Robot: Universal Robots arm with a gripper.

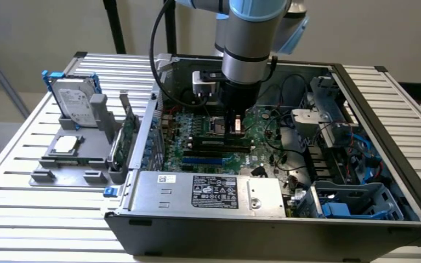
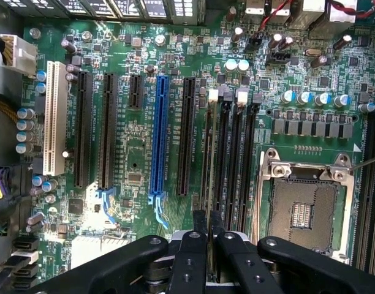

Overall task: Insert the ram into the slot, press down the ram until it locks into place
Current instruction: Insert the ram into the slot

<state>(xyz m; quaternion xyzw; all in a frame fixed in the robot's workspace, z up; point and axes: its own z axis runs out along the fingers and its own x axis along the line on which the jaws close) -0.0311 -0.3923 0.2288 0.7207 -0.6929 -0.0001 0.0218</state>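
Observation:
My gripper (image 2: 208, 223) reaches down into the open computer case (image 1: 386, 109) over the motherboard (image 2: 132, 159). Its two black fingers (image 2: 200, 228) are closed on the ram (image 2: 207, 165), a thin green stick seen edge-on from the wrist. In the exterior view the ram (image 1: 218, 143) lies long and level just under my gripper (image 1: 234, 130). It stands at the outermost of the parallel black memory slots (image 2: 236, 159), farthest from the CPU socket. The slot under it is mostly hidden, and I cannot tell whether the ram is seated or whether the end clips (image 2: 213, 95) have closed.
A bright blue socket (image 2: 158, 135) and other black sockets run parallel beside the ram. The open CPU socket (image 2: 304, 208) lies on the other side. A silver power supply (image 1: 210, 192), cables (image 1: 298, 126) and a blue drive cage (image 1: 350, 203) crowd the case. A hard drive (image 1: 75, 104) stands on a grey fixture outside.

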